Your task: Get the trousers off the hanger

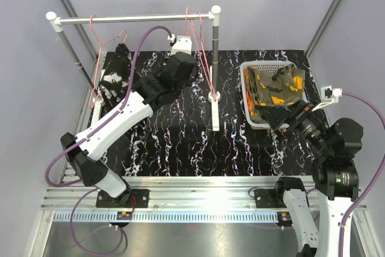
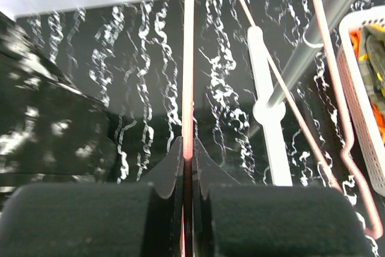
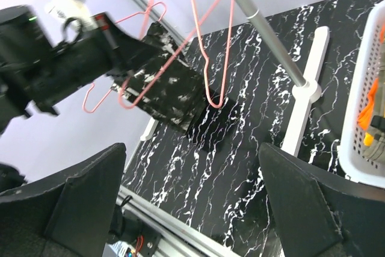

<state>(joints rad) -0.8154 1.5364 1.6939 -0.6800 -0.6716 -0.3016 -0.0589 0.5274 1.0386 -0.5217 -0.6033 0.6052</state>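
The black white-speckled trousers (image 1: pixel 113 79) hang on a pink hanger (image 1: pixel 107 39) at the left end of the rail; they also show in the left wrist view (image 2: pixel 42 118) and the right wrist view (image 3: pixel 168 91). The camouflage trousers (image 1: pixel 277 85) lie in the white basket (image 1: pixel 245 88), with the orange pair (image 1: pixel 248 98) showing at its left side. My left gripper (image 1: pixel 194 69) is shut on the wire of an empty pink hanger (image 2: pixel 188 76) near the right post. My right gripper (image 1: pixel 281 116) is open and empty at the basket's near edge, its fingers (image 3: pixel 72 209) wide apart.
The rail (image 1: pixel 132 19) stands on a grey post (image 1: pixel 215 52) with a white foot (image 1: pixel 215 112). Another bare pink hanger (image 2: pixel 337 118) hangs beside the post. The basket also shows at the right edge of the left wrist view (image 2: pixel 361 94) and of the right wrist view (image 3: pixel 367 124).
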